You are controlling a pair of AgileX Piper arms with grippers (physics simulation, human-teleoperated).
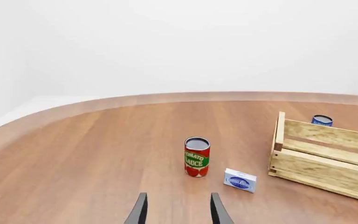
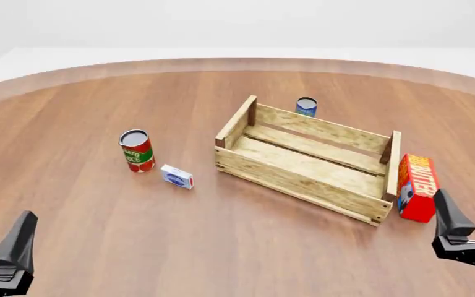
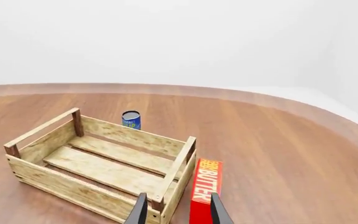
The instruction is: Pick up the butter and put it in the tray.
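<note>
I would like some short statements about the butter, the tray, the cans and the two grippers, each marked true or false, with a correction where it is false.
1. The butter lies inside the tray. False: it stands on the table just outside the tray's right end.
2. The tomato sauce can stands upright to the left of the tray. True.
3. The right gripper holds the butter. False: its fingers are apart and hold nothing.
4. A blue can stands behind the tray's far side. True.
5. The small white-and-blue box rests on top of the tomato sauce can. False: it lies on the table beside it.
6. The left gripper is open. True.
</note>
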